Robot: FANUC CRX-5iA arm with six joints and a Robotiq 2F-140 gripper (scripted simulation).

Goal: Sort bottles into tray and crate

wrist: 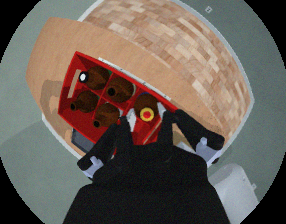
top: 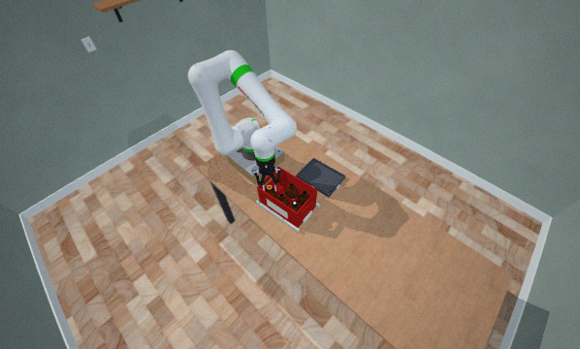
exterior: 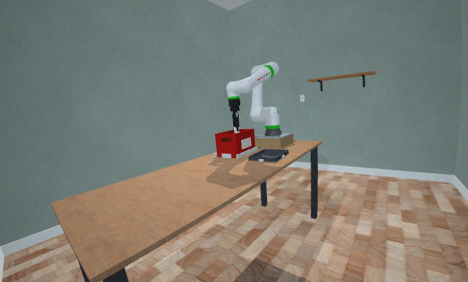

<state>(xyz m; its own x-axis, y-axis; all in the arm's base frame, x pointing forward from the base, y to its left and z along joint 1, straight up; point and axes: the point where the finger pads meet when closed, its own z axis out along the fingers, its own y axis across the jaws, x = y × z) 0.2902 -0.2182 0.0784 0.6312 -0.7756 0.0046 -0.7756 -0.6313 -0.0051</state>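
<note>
A red crate (top: 287,198) stands on the table and holds several brown bottles. One at the crate's corner nearest the robot base has a yellow cap (top: 269,187); it also shows in the wrist view (wrist: 146,115). Another, at the opposite side, has a white cap (wrist: 83,78). The others look open or dark-topped. My gripper (top: 267,180) points straight down over the yellow-capped bottle. Its fingers are partly open, one on each side of the cap, and not closed on it. The dark tray (top: 320,176) lies flat and empty beside the crate.
The robot base block (exterior: 274,139) stands just behind the crate and the tray (exterior: 268,155). The crate's dividers and walls closely surround each bottle. The long table runs away from the crate (exterior: 235,142) toward the near end.
</note>
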